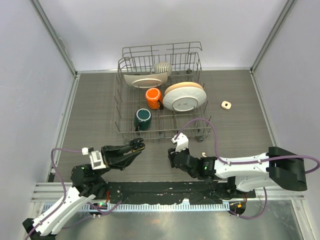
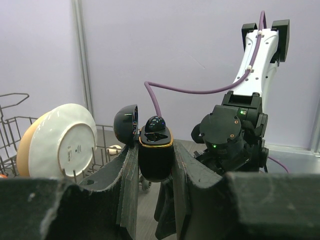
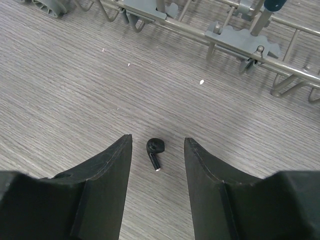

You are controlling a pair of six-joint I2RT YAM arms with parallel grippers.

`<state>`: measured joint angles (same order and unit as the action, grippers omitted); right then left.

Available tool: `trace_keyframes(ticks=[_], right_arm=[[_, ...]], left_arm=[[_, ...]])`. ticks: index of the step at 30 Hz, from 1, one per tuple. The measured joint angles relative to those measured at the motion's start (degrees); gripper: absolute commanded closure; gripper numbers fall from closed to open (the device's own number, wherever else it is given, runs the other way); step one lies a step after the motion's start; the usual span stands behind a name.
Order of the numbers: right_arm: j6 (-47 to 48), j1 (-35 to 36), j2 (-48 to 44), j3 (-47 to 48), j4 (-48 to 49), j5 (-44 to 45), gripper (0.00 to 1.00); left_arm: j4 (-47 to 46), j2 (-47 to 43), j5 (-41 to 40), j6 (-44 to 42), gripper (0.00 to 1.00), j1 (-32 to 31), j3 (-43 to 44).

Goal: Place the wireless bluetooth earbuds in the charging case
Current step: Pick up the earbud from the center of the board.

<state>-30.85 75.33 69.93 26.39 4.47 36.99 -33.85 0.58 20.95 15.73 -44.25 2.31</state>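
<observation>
In the lower left of the top view, the left claw [image 1: 135, 146] is closed on the black charging case [image 2: 155, 156] and holds it off the bench [image 3: 60, 90]. The lid is swung up to the left, and what looks like one seated bud [image 2: 155, 123] sits in the case's top.

At lower centre, the right claw [image 3: 157, 140] is partly open, holds nothing and points down at the bench. The loose black earbud [image 3: 154, 148] lies on the bench between its fingers and touches neither. Its head is up-frame and its stem runs down-frame with a slight lean to the right, so it lies roughly along the gap. The right arm is clearly the nearer. I judge that closing would pinch the earbud across its sides.

Further right, a cream earbud [image 1: 203, 153] lies just beside the right arm.
</observation>
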Motion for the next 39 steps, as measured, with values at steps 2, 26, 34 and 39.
trace_keyframes(ticks=[2,26,34,39], right_arm=[[-0.2,0.0,0.0,0.0,0.0,0.1,0.50],[-3.8,0.1,8.3,0.6,-0.1,-0.9,0.53],[-3.8,0.1,11.2,1.7,0.7,-1.3,0.54],[-4.0,-0.3,11.8,2.3,0.6,-1.7,0.54]], left_arm=[[0.0,0.0,0.0,0.0,1.00,0.0,0.0],[-0.1,0.0,0.0,0.4,1.00,0.0,0.0],[-0.1,0.0,0.0,0.4,1.00,0.0,0.0],[-0.1,0.0,0.0,0.4,1.00,0.0,0.0]])
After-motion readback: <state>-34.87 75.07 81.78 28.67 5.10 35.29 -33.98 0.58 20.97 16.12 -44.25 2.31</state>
